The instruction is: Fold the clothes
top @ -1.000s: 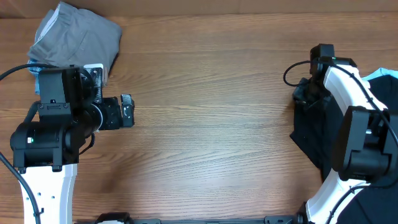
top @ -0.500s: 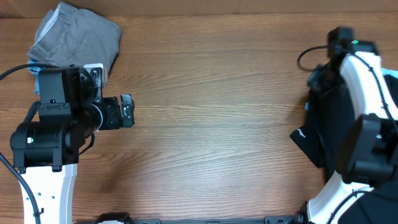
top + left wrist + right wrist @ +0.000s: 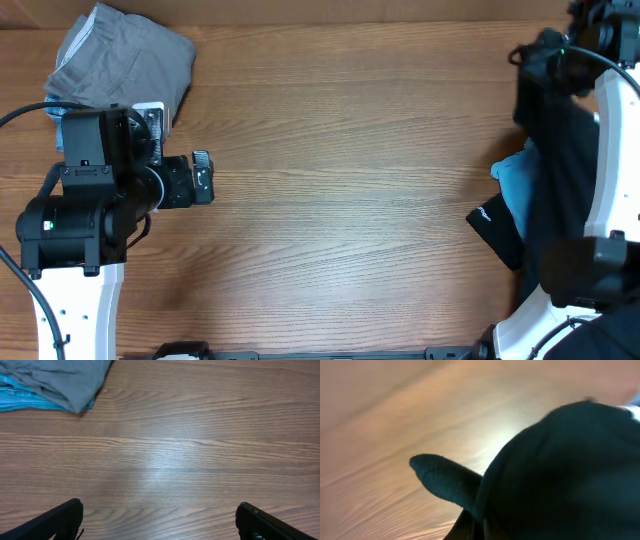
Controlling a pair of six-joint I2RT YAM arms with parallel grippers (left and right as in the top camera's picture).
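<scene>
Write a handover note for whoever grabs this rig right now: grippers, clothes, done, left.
Left gripper: open, empty, over bare table.
Right gripper: shut on the black shirt, held up at the far right edge. The shirt hangs down unfolded, its lower corner near the table.
Light-blue piece: showing beside the black shirt.
Grey garment: bundled at the far left corner, with a blue piece under it.
Done: black shirt picked up, no fold made on it.
Left: probably lay the black shirt flat mid-table, fold it, then the others.
</scene>
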